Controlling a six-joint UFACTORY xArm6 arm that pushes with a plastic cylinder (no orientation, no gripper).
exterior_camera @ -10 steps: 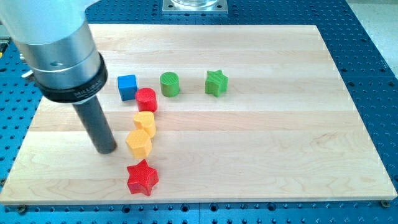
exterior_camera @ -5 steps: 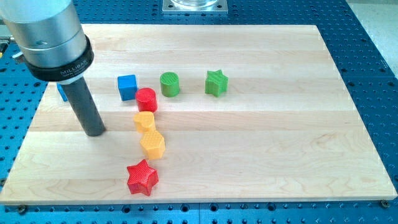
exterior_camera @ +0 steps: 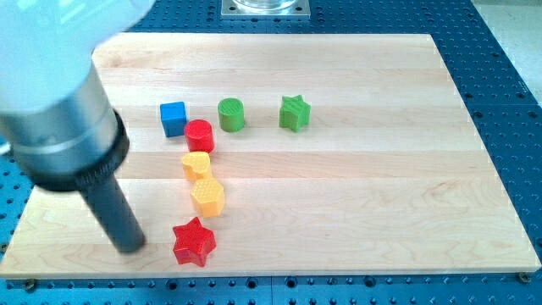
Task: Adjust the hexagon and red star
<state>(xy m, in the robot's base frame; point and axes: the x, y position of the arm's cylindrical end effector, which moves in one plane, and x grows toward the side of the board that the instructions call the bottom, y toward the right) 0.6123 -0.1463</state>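
Seven small blocks are seen on a pale wooden worktop (exterior_camera: pixel 356 195), which rests on a blue perforated base (exterior_camera: pixel 508 102). No gripper is fitted to the arm, so no open or closed state can be given; the arm ends in a straight dark rod. My tip (exterior_camera: pixel 129 249) is set down on the wood near the view's bottom left, and the wide grey body (exterior_camera: pixel 55 127) of the arm rises from it toward the view's top left, somewhat blurred.

Nearest the view's bottom edge, the red star (exterior_camera: pixel 194 241) is found just to the right of my tip, with a narrow strip of bare wood between them; the two are not seen to touch. Directly above the star, a short gap away, the yellow hexagon (exterior_camera: pixel 207 196) is placed. A second yellow block (exterior_camera: pixel 196 165), whose exact shape cannot be made out, is set right against the hexagon's upper left side. Above that, the red cylinder (exterior_camera: pixel 200 135) is seen, close to or touching the yellow block beneath it.

Farther up, the blue cube (exterior_camera: pixel 173 118) is set just to the left of the red cylinder. A green cylinder (exterior_camera: pixel 230 113) stands to the cylinder's upper right, apart from it. Farther along to the view's right, the green star (exterior_camera: pixel 295 113) is placed on its own, level with the green cylinder.
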